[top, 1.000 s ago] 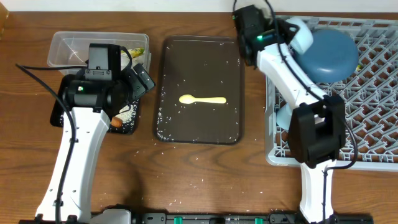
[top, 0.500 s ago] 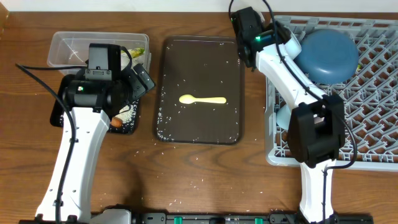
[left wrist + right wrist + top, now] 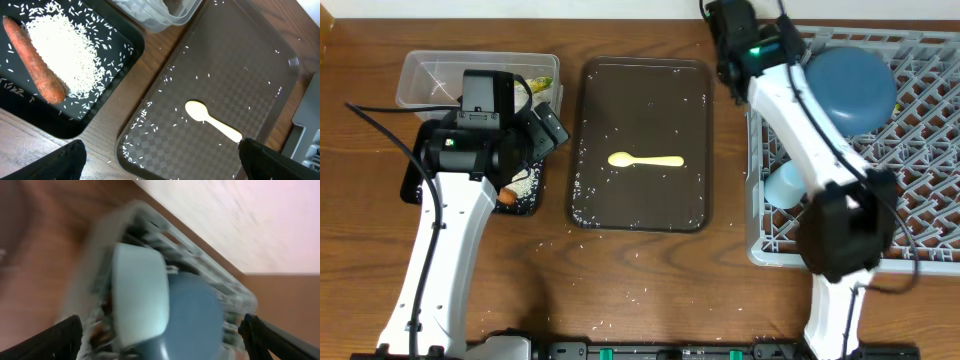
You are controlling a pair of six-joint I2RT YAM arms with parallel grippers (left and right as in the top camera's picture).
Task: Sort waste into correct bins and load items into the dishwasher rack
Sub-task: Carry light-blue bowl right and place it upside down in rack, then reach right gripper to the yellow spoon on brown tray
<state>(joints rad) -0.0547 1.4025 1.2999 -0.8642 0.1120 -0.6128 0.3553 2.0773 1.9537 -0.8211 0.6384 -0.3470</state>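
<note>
The white bowl (image 3: 137, 300) sits in the grey dishwasher rack (image 3: 920, 200), at its back left corner, right against the dark blue bowl (image 3: 855, 85). It lies just ahead of the right gripper (image 3: 161, 332), in line with the gap between the fingers. The wrist view is smeared, so we cannot tell whether anything touches it. The jaws stand wide apart with nothing clamped. From above, we see the right arm stretched from the table's front edge across the rack's left side to that corner. Part of the white bowl is hidden beneath it. The bowl looks pale and smooth, tipped on its edge. A light blue cup (image 3: 784, 185) rests by the rack's left wall, near the arm.

On the dark brown serving tray (image 3: 640, 100), a yellow spoon (image 3: 645, 160) lies flat among scattered rice grains. The left gripper (image 3: 162, 160) hangs by that tray's left edge, its fingers spread and empty. Beside it, the black tray (image 3: 30, 120) holds a carrot (image 3: 35, 67) touching a heap of rice (image 3: 65, 50). Behind it, the clear tub (image 3: 430, 75) holds a yellow-green wrapper (image 3: 542, 82).
</note>
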